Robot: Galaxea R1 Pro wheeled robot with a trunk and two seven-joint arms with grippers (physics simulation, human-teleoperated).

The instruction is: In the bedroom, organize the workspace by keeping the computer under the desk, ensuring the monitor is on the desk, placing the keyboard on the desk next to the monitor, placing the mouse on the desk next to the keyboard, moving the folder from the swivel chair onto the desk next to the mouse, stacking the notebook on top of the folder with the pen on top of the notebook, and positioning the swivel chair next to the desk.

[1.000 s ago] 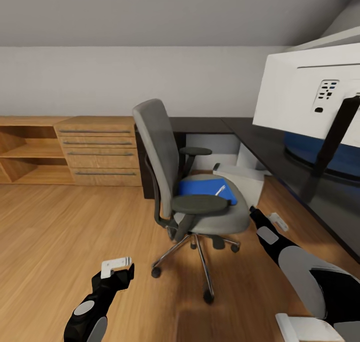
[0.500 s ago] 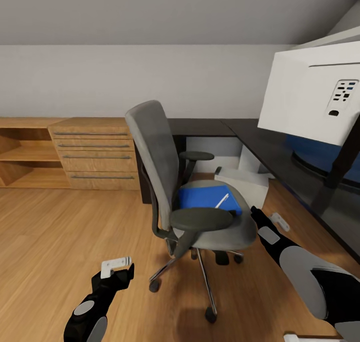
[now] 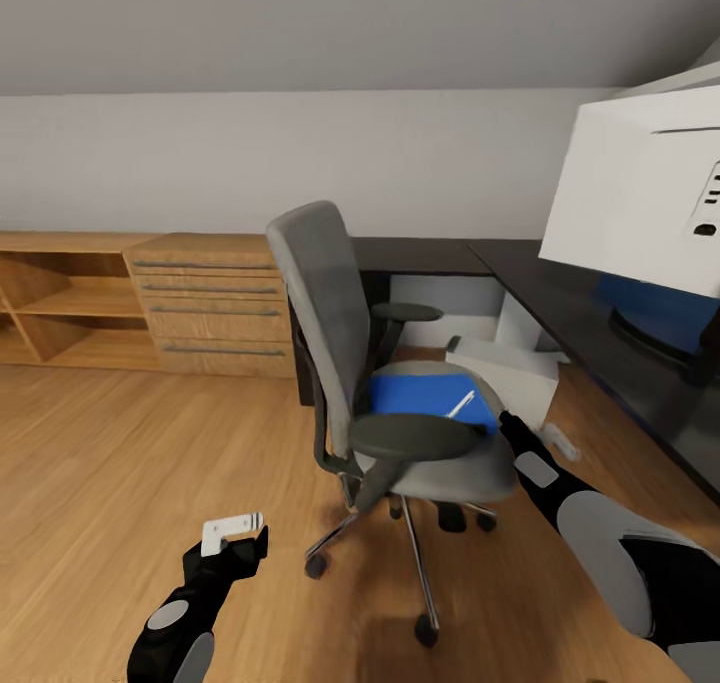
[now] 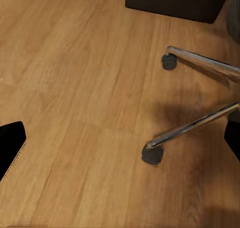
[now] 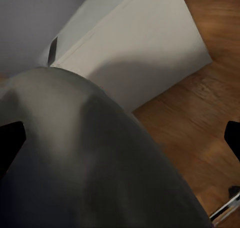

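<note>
jaws of both grippers stand released and grasp nothing, beside the swivel chair [image 3: 400, 393].
left gripper [image 3: 235, 535] hangs over the wood floor [image 3: 120, 463] at lower left of the frame, its wrist view showing the chair's chrome spokes and casters; right gripper [image 3: 512, 431] sits just beside the grey seat's edge at centre right. the blue folder [image 3: 425, 398] lies on the seat with the white pen [image 3: 460, 404] on top of it. at the right edge the monitor [image 3: 640, 193] stands on the black table [image 3: 560, 303], white back toward the camera. the computer [image 3: 505, 368] lies on the floor by the table, behind the chair. wooden shelving [image 3: 150, 298] fills the left.
</note>
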